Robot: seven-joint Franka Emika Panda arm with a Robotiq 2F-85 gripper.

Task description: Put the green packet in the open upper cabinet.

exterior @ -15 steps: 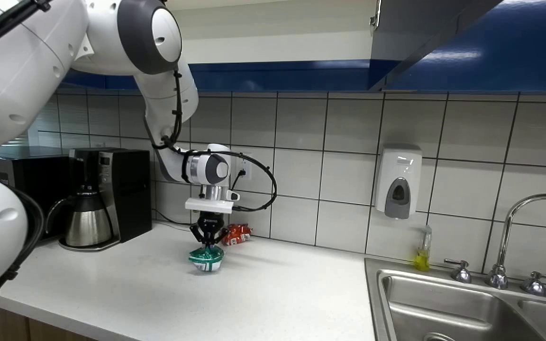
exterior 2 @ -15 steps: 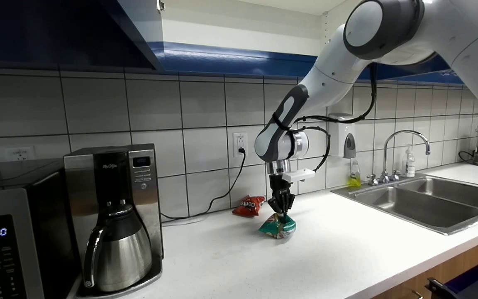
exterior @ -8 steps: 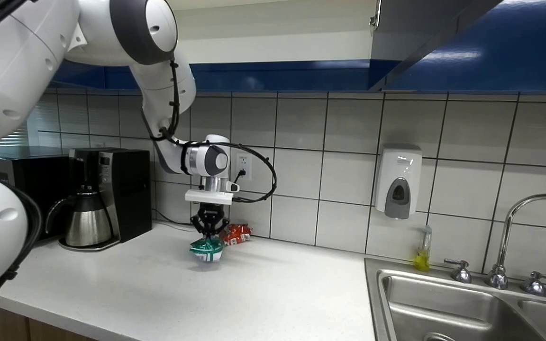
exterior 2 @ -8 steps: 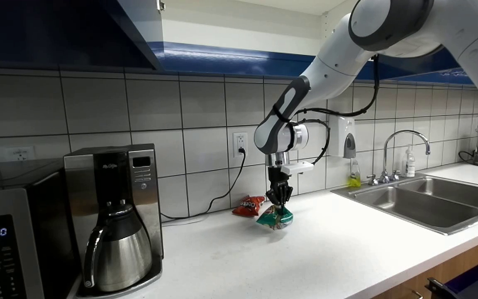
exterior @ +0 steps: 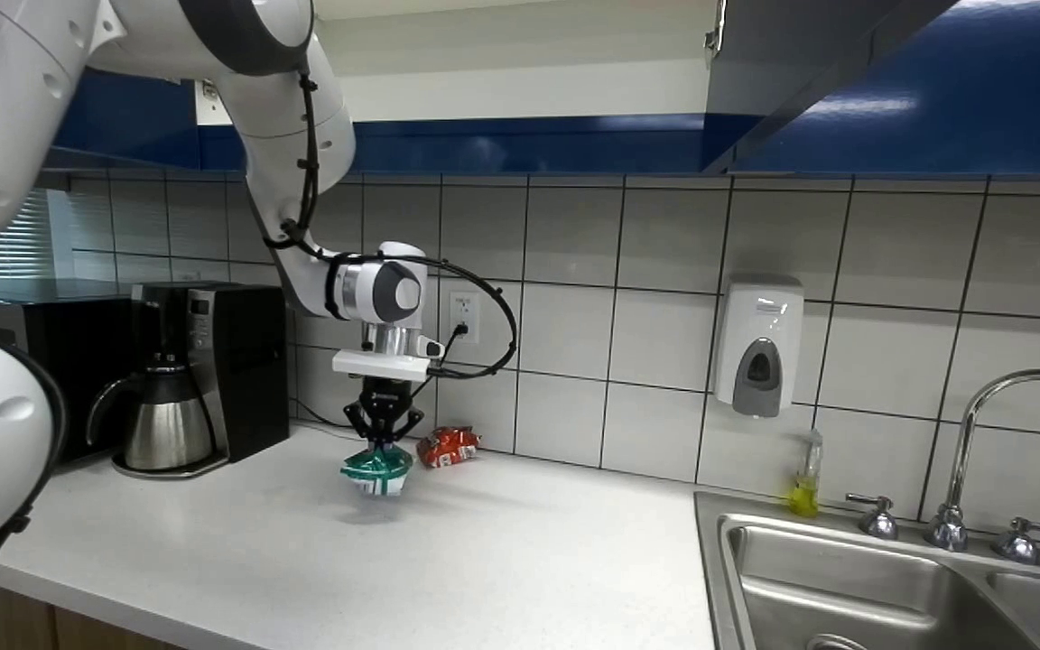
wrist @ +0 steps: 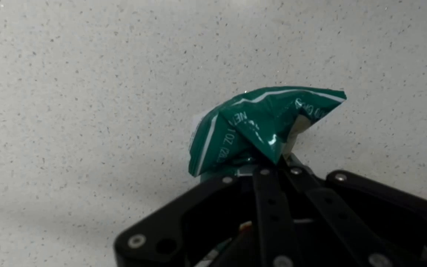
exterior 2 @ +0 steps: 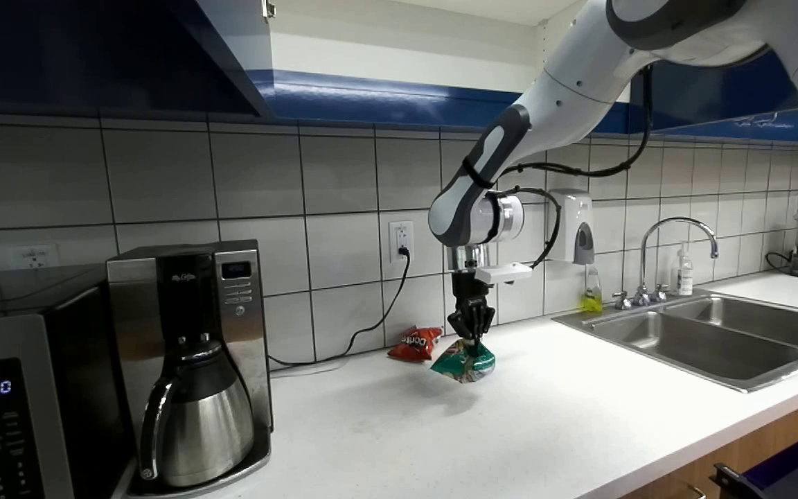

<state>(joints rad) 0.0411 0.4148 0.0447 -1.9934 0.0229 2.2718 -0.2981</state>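
Observation:
The green packet (exterior: 377, 471) is crumpled and hangs just above the counter, its shadow below it; it also shows in an exterior view (exterior 2: 465, 363). My gripper (exterior: 382, 444) points straight down, its fingers closed on the top of the packet. In the wrist view the packet (wrist: 258, 122) bulges out beyond the fingertips (wrist: 278, 165), which pinch it; part of it is hidden behind the fingers. The open upper cabinet, with its blue bottom edge (exterior: 529, 144) and pale interior, is well above the gripper; its edge (exterior 2: 399, 98) also shows in an exterior view.
A red packet (exterior: 448, 446) lies by the tiled wall behind the gripper. The coffee maker (exterior 2: 191, 360) and microwave (exterior 2: 25, 388) stand at one end, the sink (exterior: 845, 578) at the other. An open cabinet door (exterior: 782, 81) hangs beside the opening. A cord (exterior 2: 371, 326) runs to an outlet.
The gripper has lifted the green packet off the counter and, in an exterior view, shifted a little left, away from the red packet. The upper arm has risen and drawn back.

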